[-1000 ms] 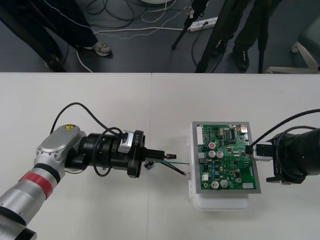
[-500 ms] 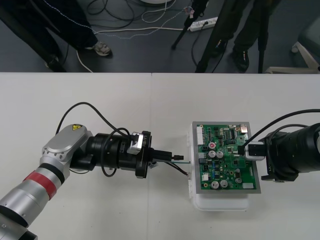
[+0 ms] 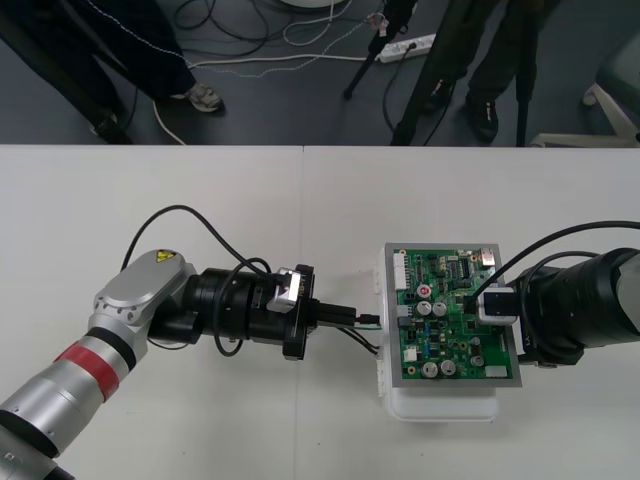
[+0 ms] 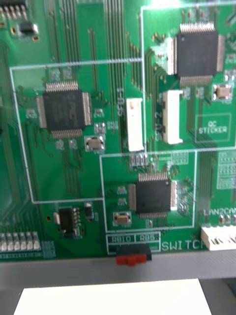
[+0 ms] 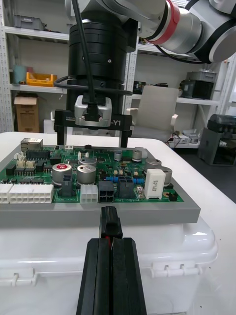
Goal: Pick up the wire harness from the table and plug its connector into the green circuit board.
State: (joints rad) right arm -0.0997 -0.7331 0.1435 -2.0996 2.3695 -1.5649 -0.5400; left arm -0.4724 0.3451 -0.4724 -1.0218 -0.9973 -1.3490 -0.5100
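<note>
Left arm (image 3: 110, 335): silver links with a red ring, lying low and nearly level across the table (image 3: 200, 200), its wrist turned toward the board.

Left gripper (image 3: 345, 315): its black, flat-sided fingers (image 5: 125, 275) are pressed together on the harness (image 3: 362, 330), with a trace of red wire showing between them.

Plug (image 5: 110, 225): small, black and blocky. It sticks out past the fingertips, just beside the board's left edge and in line with a black header (image 5: 107, 191). Whether it touches the edge cannot be told.

Wires (image 3: 362, 342): thin and dark, drooping in a short loop beneath the fingers toward the base.

Board (image 3: 450, 320): green, rectangular and grey-framed, studded with round silver capacitors (image 5: 86, 170), white connectors and square black chips (image 4: 64, 109). It sits flat on a white plastic base (image 3: 440, 405) with rounded corners.

Right gripper (image 3: 478, 300): it comes in from the right and stands just beyond the board's right edge, pointing down. Its fingers (image 5: 59, 133) are spread wide, holding nothing.
</note>
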